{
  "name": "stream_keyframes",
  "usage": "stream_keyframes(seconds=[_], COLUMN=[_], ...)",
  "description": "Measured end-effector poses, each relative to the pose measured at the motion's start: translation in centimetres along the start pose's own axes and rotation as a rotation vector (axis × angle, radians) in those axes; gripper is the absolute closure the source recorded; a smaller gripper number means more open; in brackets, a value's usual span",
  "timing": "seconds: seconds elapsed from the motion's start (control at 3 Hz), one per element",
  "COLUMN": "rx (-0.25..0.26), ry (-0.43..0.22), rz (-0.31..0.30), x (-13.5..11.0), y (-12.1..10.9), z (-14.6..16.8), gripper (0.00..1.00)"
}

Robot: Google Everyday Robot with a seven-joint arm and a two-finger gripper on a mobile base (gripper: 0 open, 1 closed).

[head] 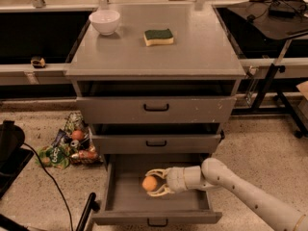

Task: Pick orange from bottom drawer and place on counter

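Gripper (151,184) is low inside the open bottom drawer (192,217), fingers (157,172) closed on the orange (149,183). Side-on grip looks meant to lift it clear of the drawer walls.

Dim overhead light, deep shadow under counter (192,57); hand (151,184) gripping orange (149,182) in bottom drawer (129,198), softly lit

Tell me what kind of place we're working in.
Probably a robotics lab or workshop rather than a home: a freestanding grey drawer cabinet on a speckled floor, cabling on a black table beside it, snack packets heaped on the floor. The gripper is in the open bottom drawer at the orange.
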State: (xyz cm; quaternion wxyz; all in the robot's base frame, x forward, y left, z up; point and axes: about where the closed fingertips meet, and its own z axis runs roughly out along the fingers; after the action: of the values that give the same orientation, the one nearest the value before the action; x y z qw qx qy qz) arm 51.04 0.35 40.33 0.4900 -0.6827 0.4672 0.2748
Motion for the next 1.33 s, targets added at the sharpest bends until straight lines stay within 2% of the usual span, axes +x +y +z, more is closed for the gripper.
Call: stream_keyframes(seconds=[0.33, 0.67, 1.0, 1.33], rx=[-0.042, -0.041, -0.042, -0.046], ry=[0.012, 0.011, 0.041, 0.115], rz=[-0.140, -0.139, -0.218, -0.342], x=[-7.5, -7.5, -10.9, -18.2], y=[0.6, 0.6, -1.5, -5.2], z=[-2.5, -2.4, -4.4, -7.4], gripper=[1.00, 1.00, 1.00, 1.00])
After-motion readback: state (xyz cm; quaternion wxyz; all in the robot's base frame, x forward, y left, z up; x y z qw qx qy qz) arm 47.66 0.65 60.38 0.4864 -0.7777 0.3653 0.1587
